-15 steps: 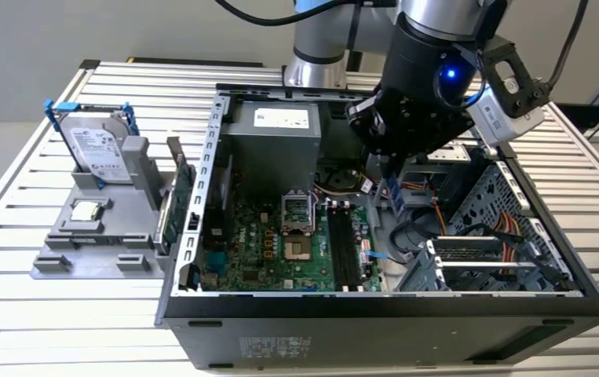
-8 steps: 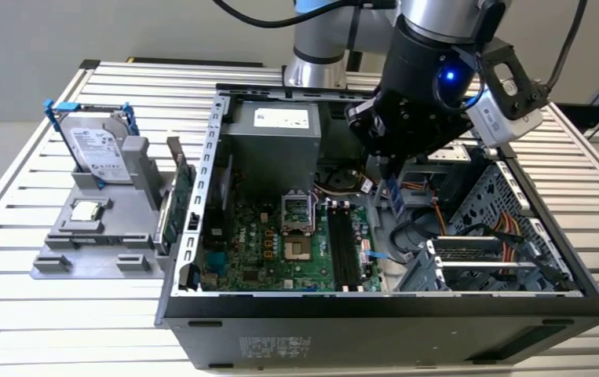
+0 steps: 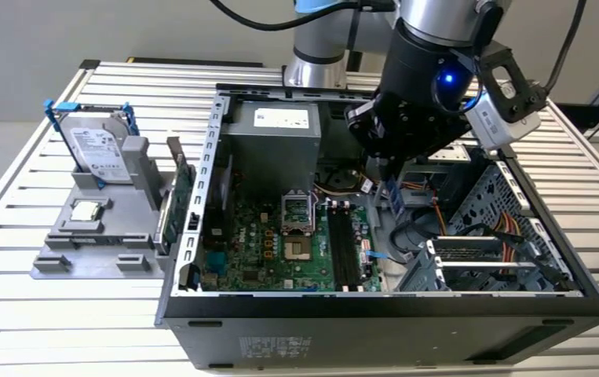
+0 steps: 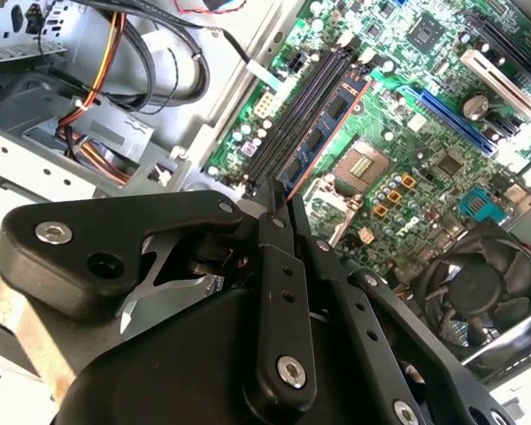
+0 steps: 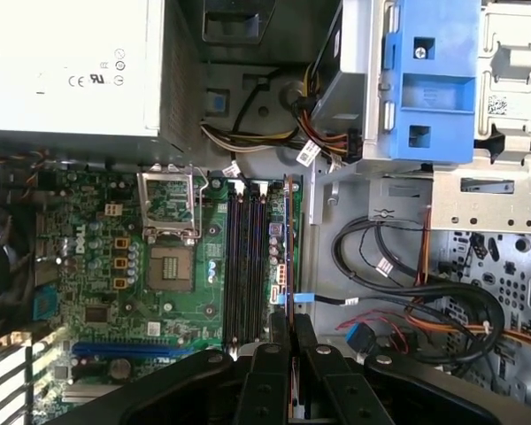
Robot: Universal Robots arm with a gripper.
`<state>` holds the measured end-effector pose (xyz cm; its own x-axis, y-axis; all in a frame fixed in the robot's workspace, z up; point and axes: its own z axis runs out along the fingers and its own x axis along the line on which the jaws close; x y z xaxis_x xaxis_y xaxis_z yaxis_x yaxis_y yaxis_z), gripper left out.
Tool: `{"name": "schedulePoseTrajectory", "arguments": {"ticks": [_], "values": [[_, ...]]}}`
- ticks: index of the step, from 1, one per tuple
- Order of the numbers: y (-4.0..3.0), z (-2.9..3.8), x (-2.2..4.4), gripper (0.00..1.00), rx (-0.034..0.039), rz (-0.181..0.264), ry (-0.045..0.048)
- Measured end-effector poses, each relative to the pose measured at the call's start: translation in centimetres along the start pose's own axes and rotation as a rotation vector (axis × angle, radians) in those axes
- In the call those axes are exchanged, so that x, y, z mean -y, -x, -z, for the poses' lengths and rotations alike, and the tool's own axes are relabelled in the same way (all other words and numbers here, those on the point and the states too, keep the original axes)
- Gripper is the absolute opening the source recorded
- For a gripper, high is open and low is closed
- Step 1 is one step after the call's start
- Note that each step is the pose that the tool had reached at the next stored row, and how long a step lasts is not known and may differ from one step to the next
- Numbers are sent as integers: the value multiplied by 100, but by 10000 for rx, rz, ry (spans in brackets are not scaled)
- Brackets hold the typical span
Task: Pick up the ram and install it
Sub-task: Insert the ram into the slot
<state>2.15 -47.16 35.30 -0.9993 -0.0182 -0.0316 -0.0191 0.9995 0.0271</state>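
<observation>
Black fingers [image 4: 279,266] pinched tight on the ram [image 4: 323,133] — that's the gripper [image 3: 392,192] down inside the open computer case [image 3: 383,310], jaws narrow, clamped on the middle of the stick. In the second wrist view the thin board runs edge-on away from the fingertips, dark chips on its face and a reddish line along one long side, lying right along the memory slots [image 4: 292,115]. The first wrist view shows the same: the ram [image 5: 288,230] stands on edge just beside the black slots [image 5: 246,257], on the side nearest the motherboard's edge, its far end up by the slot latches. Whether it is seated or only hovering over the last slot, I cannot tell.

Room is tight here. On one side of the stick sits the processor socket [image 5: 171,266] with its metal frame; on the other, the motherboard [image 3: 268,243] ends and bare case floor begins, crossed by black and orange cables [image 5: 442,310]. Beyond the slots' far end the grey power supply [image 3: 273,129] walls things off, and a blue drive bracket [image 5: 429,80] hangs near the cables.

Outside the case, toward the slatted table's [image 3: 27,314] edge at the exterior view's left, a grey fixture [image 3: 95,251] carries the hard drive [image 3: 100,153] upright, with a green card [image 3: 179,204] standing between fixture and case wall.
</observation>
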Motion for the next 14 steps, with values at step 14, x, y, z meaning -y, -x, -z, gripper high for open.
{"name": "schedulePoseTrajectory", "arguments": {"ticks": [14], "values": [[-2, -41, 1, 0, 3, -81, -1]]}}
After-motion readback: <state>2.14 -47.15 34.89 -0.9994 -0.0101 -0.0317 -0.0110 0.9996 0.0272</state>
